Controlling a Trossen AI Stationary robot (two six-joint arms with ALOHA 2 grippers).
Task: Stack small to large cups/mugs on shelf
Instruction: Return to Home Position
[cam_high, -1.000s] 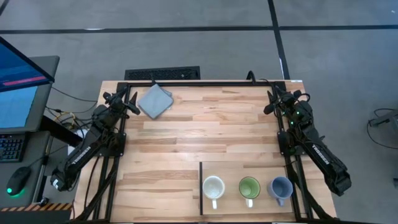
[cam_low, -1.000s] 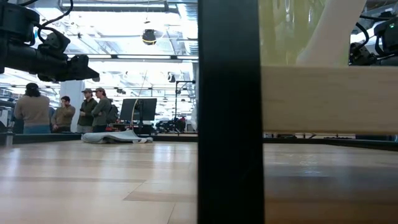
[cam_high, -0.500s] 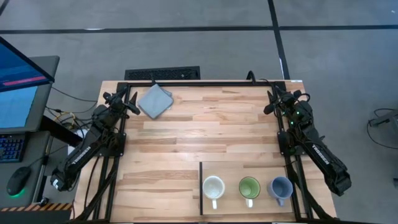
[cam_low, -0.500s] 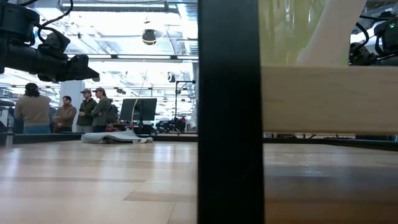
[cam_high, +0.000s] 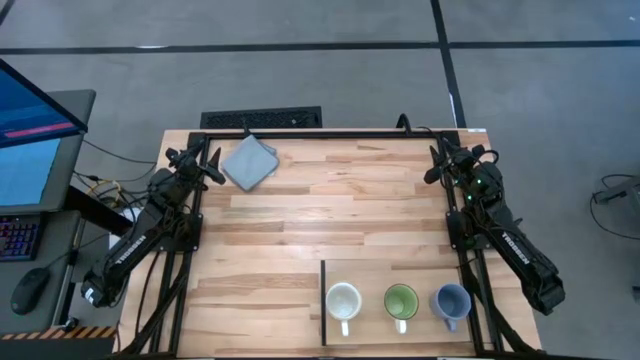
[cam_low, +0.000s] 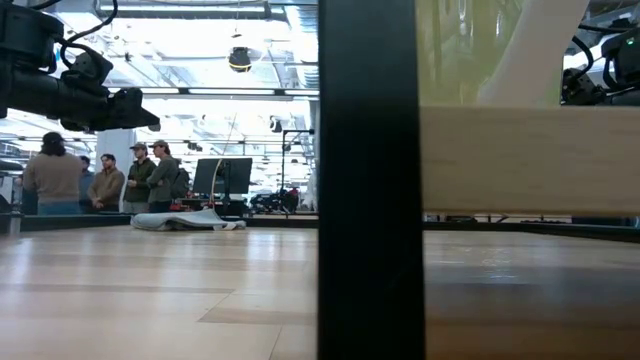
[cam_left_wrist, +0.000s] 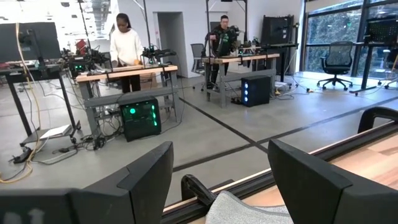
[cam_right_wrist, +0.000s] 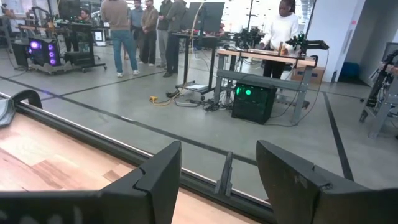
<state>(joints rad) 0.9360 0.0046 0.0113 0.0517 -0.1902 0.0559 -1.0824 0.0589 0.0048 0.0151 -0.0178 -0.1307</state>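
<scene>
Sitting in row on shelf (cam_high: 380, 275), three mugs (cam_high: 401, 300); well apart from left, right jaws, both open.

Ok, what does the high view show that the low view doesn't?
Only the high view plainly shows the white mug, green mug and blue-grey mug in a row on the shelf. Only the low view shows people standing in the room beyond the table. Both show the grey cloth at the far left, and both arms parked: left gripper near the cloth, right gripper at the far right corner.
</scene>
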